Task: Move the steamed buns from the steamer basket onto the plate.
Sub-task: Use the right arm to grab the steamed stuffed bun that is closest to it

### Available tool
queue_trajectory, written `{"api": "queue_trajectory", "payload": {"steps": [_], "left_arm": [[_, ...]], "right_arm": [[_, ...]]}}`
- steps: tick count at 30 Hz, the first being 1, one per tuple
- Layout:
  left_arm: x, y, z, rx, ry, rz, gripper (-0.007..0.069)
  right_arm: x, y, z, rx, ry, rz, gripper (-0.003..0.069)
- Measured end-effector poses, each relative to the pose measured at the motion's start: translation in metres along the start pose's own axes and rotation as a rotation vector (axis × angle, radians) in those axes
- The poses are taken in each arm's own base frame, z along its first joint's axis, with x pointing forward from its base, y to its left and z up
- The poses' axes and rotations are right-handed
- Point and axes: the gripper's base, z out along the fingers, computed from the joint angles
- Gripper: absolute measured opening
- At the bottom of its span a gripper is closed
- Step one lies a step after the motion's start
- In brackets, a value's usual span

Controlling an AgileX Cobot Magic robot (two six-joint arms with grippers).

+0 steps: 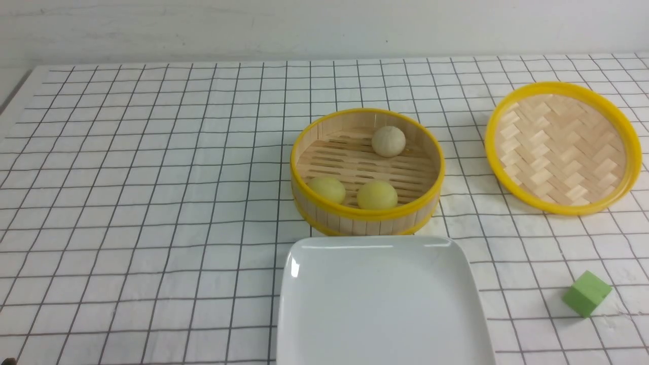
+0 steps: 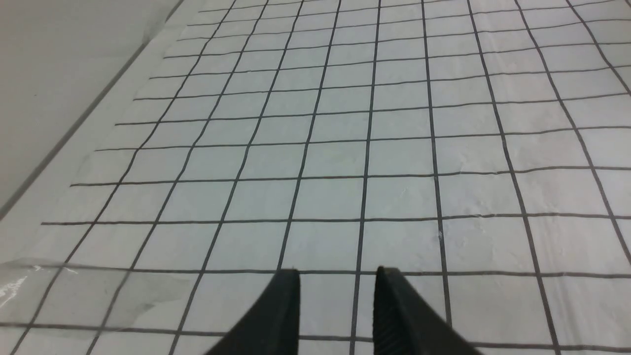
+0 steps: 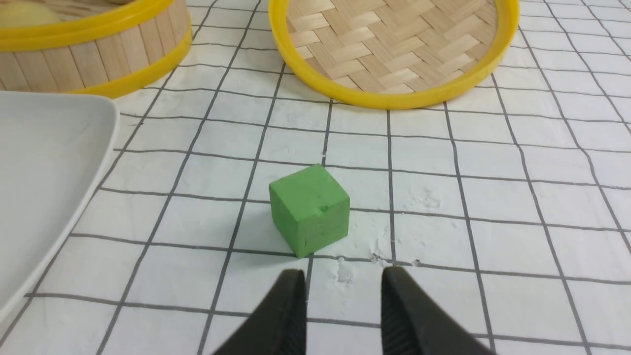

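The steamer basket (image 1: 367, 218) stands mid-table with three steamed buns inside: a beige one (image 1: 389, 141) at the back and two pale yellow ones (image 1: 327, 189) (image 1: 376, 195) at the front. The white plate (image 1: 304, 263) lies just in front of it, with nothing on it. Neither arm shows in the front view. My left gripper (image 2: 337, 276) hangs open over bare checked cloth. My right gripper (image 3: 343, 276) is open too, just short of the green cube (image 3: 310, 209), with the basket (image 3: 88, 54) and plate (image 3: 59, 148) off to one side.
The woven yellow-rimmed lid (image 1: 562, 147) lies upside down at the back right. A green cube (image 1: 586, 293) sits at the front right near the plate. The table's left edge (image 2: 74, 128) shows in the left wrist view.
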Motion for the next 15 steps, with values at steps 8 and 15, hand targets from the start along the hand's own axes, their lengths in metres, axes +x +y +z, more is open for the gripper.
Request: {"api": "queue_trajectory", "payload": {"steps": [8, 15], "left_arm": [[0.0, 0.0, 0.0, 0.0, 0.0, 0.001, 0.0241], [-0.0001, 0.001, 0.0, -0.011, -0.001, 0.027, 0.0241]], "right_arm": [[0.0, 0.0, 0.0, 0.0, 0.0, 0.0, 0.0242], [0.0, 0.0, 0.0, 0.0, 0.0, 0.0, 0.0242]]}}
